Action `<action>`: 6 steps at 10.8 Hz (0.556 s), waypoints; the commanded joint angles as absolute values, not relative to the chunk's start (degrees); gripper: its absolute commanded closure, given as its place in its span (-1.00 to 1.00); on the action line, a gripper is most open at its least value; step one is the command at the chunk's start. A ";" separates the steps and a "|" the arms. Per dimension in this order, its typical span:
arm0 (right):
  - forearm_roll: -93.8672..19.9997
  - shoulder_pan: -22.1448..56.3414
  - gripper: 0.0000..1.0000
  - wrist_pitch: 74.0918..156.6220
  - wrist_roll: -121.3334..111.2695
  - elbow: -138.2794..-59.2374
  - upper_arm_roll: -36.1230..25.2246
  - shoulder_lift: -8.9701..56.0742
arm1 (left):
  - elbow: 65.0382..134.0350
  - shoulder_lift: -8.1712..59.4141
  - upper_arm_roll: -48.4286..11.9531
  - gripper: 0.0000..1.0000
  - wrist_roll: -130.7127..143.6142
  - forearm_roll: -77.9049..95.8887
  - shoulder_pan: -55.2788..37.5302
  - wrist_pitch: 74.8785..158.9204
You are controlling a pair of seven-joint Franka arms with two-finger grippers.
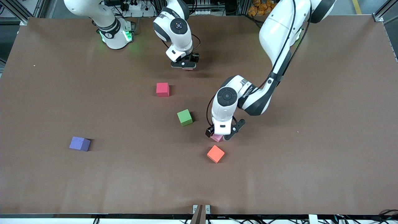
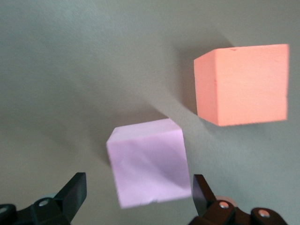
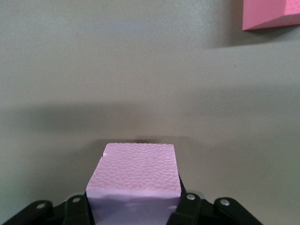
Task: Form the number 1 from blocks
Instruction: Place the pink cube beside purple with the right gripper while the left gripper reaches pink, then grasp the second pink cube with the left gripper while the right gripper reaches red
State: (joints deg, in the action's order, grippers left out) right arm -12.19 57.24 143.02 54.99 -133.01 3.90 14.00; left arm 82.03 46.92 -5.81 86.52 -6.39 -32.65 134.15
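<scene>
Left pincer (image 1: pixel 221 135): it is low over the surface (image 1: pixel 311 140), around a pink block (image 1: pixel 217 137). The left wrist view shows its fingers (image 2: pixel 75 190) apart, one on each side of this block (image 2: pixel 149 161), with a clear gap only on the left side.
Right pincer (image 1: pixel 185 65): it is near the robots' bases, clamped on a second pink block (image 3: pixel 135 176). In the right wrist view the block sits tight between the two fingers (image 3: pixel 77 211). In the front view only a small edge of it (image 1: pixel 188 69) shows under the pincer.
Pink block at the left pincer: it rests on the surface, with the orange block (image 1: pixel 215 154) near it, a little closer to the front camera; the two do not touch.
Red block (image 1: pixel 163 89): it lies on the surface, nearer to the front camera than the right pincer. A corner of it (image 3: pixel 272 14) shows in the right wrist view.
Green block (image 1: pixel 185 117): it lies between the red block and the orange block, slightly turned.
Purple block (image 1: pixel 80 143): it lies alone toward the right arm's end of the surface, well apart from the others.
</scene>
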 commanded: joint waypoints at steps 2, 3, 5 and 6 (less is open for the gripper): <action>-12.57 57.83 -0.04 144.40 55.90 -133.68 3.87 15.64 | 79.63 49.39 -3.16 -1.00 89.12 -6.86 -35.86 135.09; -12.57 58.27 -0.05 145.27 55.90 -133.68 3.87 16.43 | 79.37 50.09 -3.08 -1.00 89.12 -7.03 -35.95 135.09; -12.57 58.80 -0.12 146.59 55.90 -133.59 3.87 17.05 | 78.49 51.41 -2.02 -1.00 88.77 -7.12 -36.04 135.17; -12.57 58.89 -0.29 146.78 55.90 -133.59 3.87 17.31 | 78.49 51.42 -1.41 -1.00 88.51 -7.12 -35.86 135.18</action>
State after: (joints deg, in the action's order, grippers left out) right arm -12.19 58.07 145.79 55.00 -133.26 3.99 17.32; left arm 80.60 50.01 -2.61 87.89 -6.39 -35.40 135.11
